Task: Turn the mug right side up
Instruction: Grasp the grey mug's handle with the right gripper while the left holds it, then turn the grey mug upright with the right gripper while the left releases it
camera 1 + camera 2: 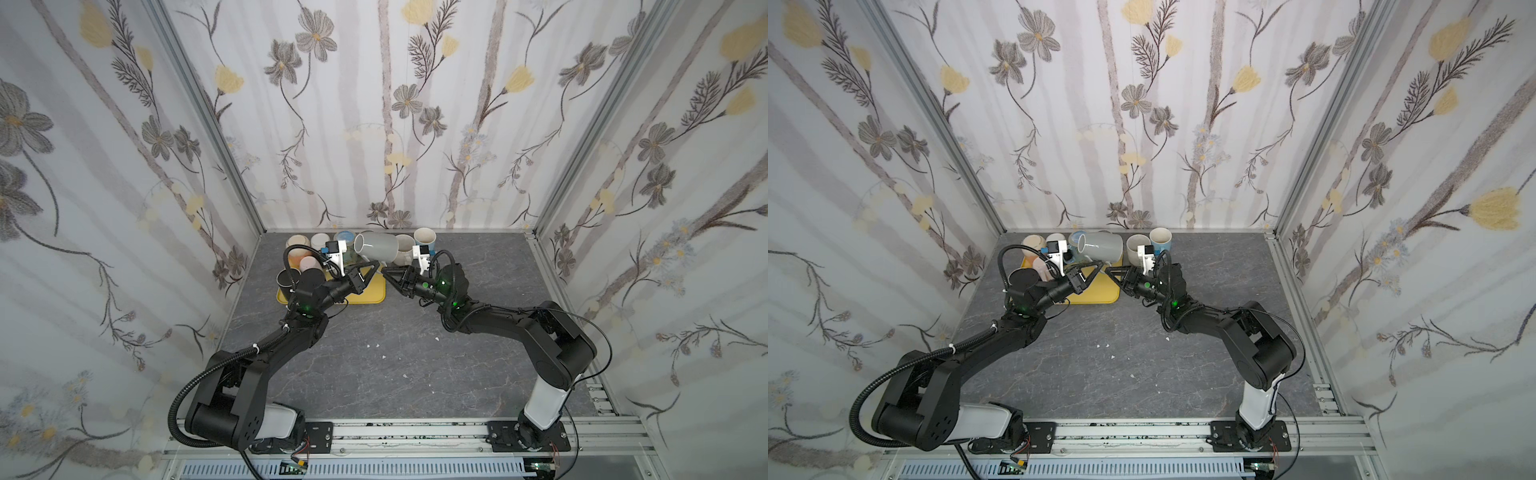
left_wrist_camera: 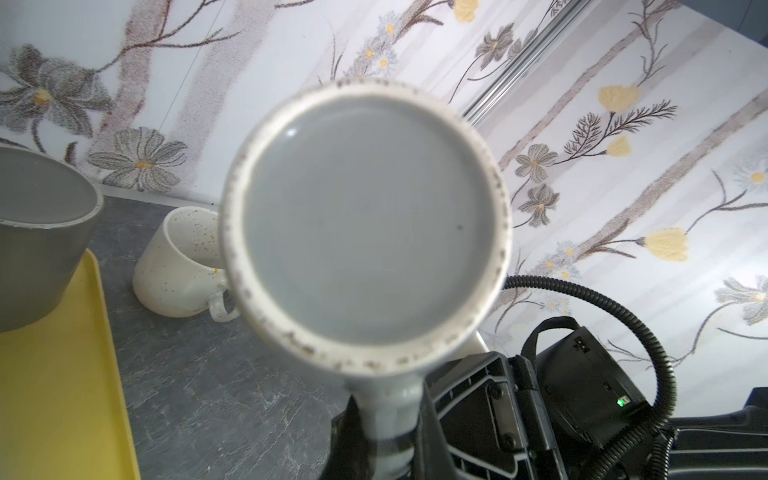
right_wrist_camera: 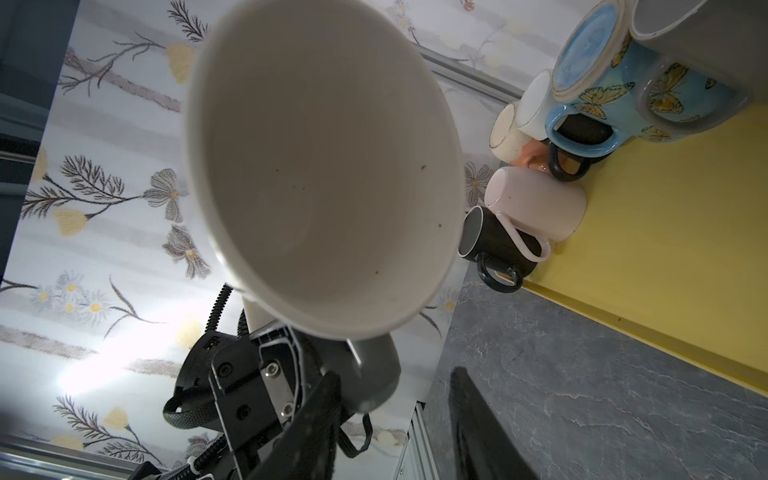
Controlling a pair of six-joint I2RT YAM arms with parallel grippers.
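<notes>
A: Where's the mug (image 1: pixel 376 248)?

B: Up in the air on its side, above the far edge of the tray (image 1: pixel 372 293). In both top views its mouth faces right and its base left. The left wrist view looks straight at the grey base with its speckled rim; the right wrist view looks straight into the pale inside.

A: Who has it?

B: The left gripper (image 1: pixel 372 266). Its jaws are pinched tight on the handle, which runs down from the mug's body between the fingers in the left wrist view.

A: And the right gripper (image 1: pixel 385 271)?

B: Just right of the tray's far corner, tips close to the left gripper's and right under the mug. Its jaws stand partly open with nothing between them; I can't tell whether they touch the mug.

A: What else is around the tray?

B: A cluster of other mugs on its far and left part: a blue butterfly mug (image 3: pixel 598 83), a pink one (image 3: pixel 536 203), a black one (image 3: pixel 494 245). A speckled white mug (image 2: pixel 178 266) stands on the table just right of the tray.
</notes>
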